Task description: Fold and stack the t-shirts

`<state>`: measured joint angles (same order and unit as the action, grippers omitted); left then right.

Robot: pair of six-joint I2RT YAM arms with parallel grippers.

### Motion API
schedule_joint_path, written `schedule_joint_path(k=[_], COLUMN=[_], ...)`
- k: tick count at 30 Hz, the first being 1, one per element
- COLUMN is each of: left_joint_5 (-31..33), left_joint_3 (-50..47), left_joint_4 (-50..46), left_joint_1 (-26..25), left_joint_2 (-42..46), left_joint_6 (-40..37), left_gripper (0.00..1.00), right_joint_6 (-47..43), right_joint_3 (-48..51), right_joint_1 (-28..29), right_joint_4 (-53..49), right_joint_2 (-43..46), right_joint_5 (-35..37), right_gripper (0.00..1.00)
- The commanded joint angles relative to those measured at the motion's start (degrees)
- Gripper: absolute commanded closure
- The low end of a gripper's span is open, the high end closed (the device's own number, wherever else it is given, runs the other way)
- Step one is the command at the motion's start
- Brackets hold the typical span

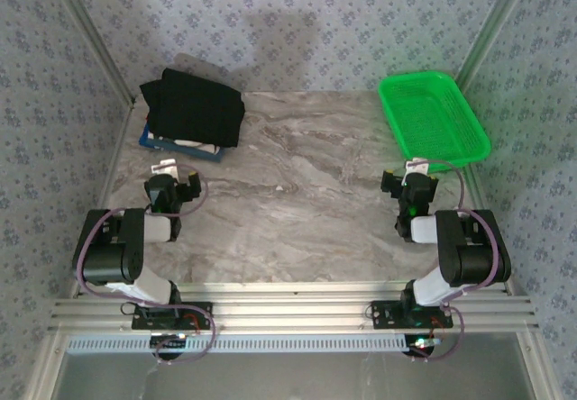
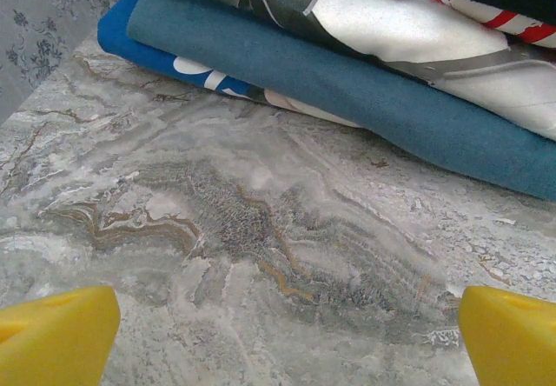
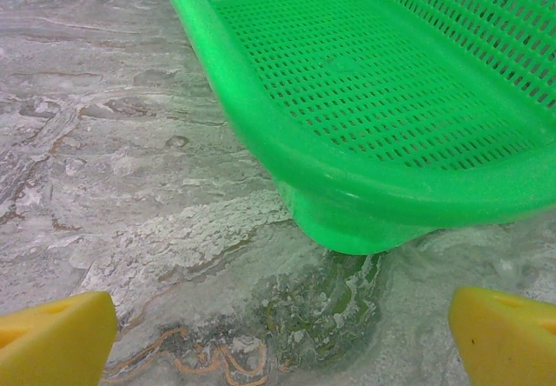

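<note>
The t-shirts (image 1: 191, 112) lie folded in one pile at the far left corner of the counter (image 1: 297, 211), black on top, well apart from the green basket (image 1: 435, 121), and the left tool (image 1: 176, 177) and right tool (image 1: 413, 179) both hang released and empty, so the job looks finished.

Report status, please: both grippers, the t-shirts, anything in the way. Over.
Left gripper open, empty. Right gripper open, empty, by green basket. T-shirts folded, stacked far left, black on top. Basket far right, apart from them.
</note>
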<state>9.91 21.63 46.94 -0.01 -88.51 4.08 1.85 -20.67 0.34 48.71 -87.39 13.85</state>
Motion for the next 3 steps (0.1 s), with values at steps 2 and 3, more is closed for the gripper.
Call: schedule_joint_path(k=[2,3], left_joint_5=[0.49,0.52], left_joint_3=[0.96,1.00], left_joint_4=[1.60,1.61], left_joint_1=[0.11,0.07], left_joint_2=[0.76,0.79], left_joint_6=[-0.56,-0.59], left_gripper=[0.00,0.00], right_joint_6=[-0.97,-1.10], right_joint_3=[-0.23,-0.12], right_joint_1=[-0.67,-0.60], right_joint_4=[1.14,1.28], right_joint_2=[0.12,0.12], right_joint_5=[-1.74,-1.57], right_gripper=[0.00,0.00])
